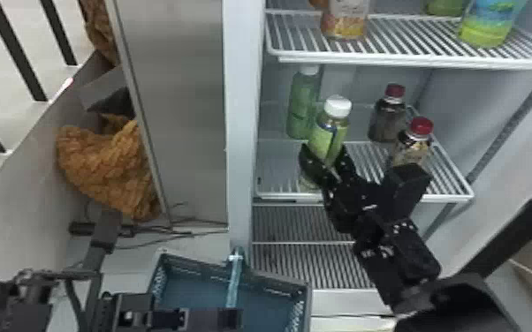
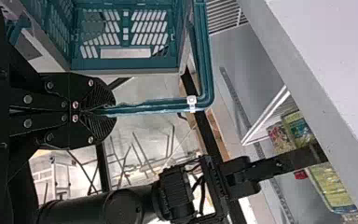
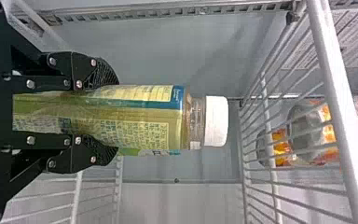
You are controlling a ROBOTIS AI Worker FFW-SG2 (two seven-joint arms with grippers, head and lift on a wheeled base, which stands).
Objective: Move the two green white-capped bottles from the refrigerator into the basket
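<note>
My right gripper [image 1: 325, 160] is on the refrigerator's middle shelf, shut on the front green white-capped bottle [image 1: 330, 134], which stands upright. In the right wrist view, the gripper [image 3: 115, 117] has one finger against each side of the bottle [image 3: 144, 112], below its white cap. Behind it and to its left stands the other green white-capped bottle [image 1: 301, 106]. Low in the head view, my left gripper [image 1: 229, 315] is at the teal basket [image 1: 194, 276]. Its fingers [image 2: 98, 95] are closed on the basket handle [image 2: 154, 106] in the left wrist view, beside the basket [image 2: 126, 65].
Two red-capped bottles [image 1: 386, 117] stand to the right on the same shelf. The upper shelf [image 1: 393, 37] holds more bottles, with its front bar above the gripped bottle. The refrigerator's left side wall [image 1: 243, 132] rises beside the shelves. Lower racks [image 1: 300, 265] lie beyond the basket.
</note>
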